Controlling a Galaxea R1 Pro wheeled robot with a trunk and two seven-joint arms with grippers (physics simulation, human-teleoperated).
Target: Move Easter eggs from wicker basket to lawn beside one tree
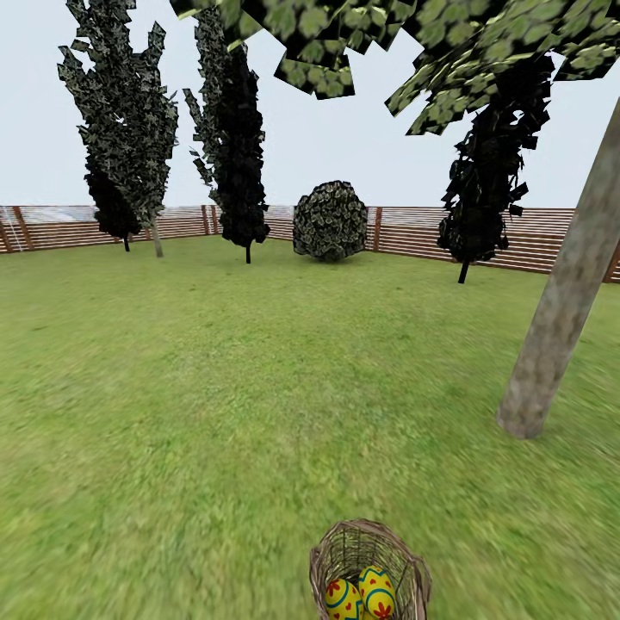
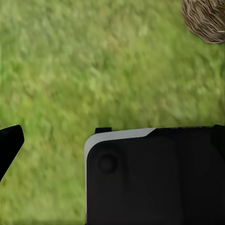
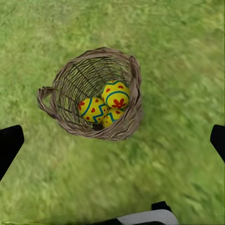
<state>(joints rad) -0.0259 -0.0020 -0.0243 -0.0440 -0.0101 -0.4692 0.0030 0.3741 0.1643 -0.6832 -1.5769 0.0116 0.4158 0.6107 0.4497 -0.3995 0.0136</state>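
Now: reach down for the first egg. Wicker basket [image 1: 370,570] low at the front of the head view, upright on the lawn [image 1: 215,387], mouth open upward, loop handle [image 3: 45,101] at one side of the rim. Three Easter eggs [image 3: 104,108] inside, bunched at the bottom and touching one another, one riding higher than the other two. Right hand [image 3: 112,145] above the basket and looking down into it, dark fingertips [image 3: 9,143] spread wide at the edges of its wrist view, nothing between them. Left hand off to the side over bare grass, basket rim [image 2: 206,18] just at a corner of its wrist view; two dark fingertips [image 2: 10,140] in sight there, one at each side edge, so wide apart. Best to centre the right hand over the topmost egg, lower straight through the mouth without brushing the wicker wall, close gently on the egg's middle, lift clear before swinging. Likely risk: a light basket tipping if a finger catches the rim. Pale-trunked tree [image 1: 564,297] close by, to the right: a sensible drop spot.
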